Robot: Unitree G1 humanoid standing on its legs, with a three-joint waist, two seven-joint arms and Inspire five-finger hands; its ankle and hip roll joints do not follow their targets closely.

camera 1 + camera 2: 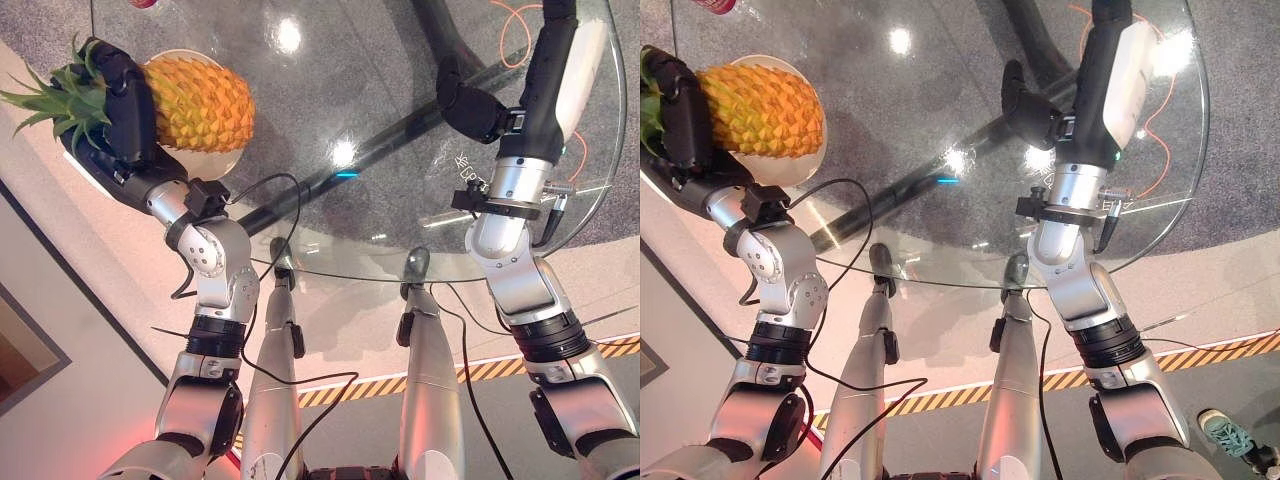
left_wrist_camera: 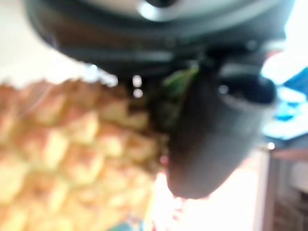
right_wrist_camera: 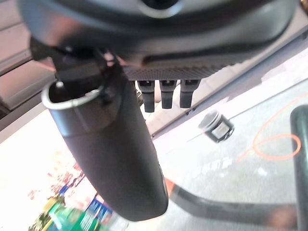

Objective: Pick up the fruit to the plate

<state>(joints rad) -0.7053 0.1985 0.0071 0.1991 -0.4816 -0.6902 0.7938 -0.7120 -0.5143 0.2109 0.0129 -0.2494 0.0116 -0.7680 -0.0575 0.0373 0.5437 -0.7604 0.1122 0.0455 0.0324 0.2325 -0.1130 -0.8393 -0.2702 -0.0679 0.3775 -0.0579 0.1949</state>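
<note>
Nearest, at the glass table (image 1: 400, 250) edge: right hand (image 1: 470, 105) hovering idle, fingers straight and empty. Farther left: left hand (image 1: 120, 100) curled round the pineapple (image 1: 200, 100) near its leafy crown, fruit lying on its side over the white plate (image 1: 225, 160), still held above it. Judged nearly done; left to do: lowering the fruit, releasing the grip and withdrawing.

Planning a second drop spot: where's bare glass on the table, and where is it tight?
Free: the wide middle of the glass table, between the plate below the pineapple and the right hand; also the near rim between the two arms. Crowded: the left edge, where the left hand wraps the pineapple over the plate.
</note>
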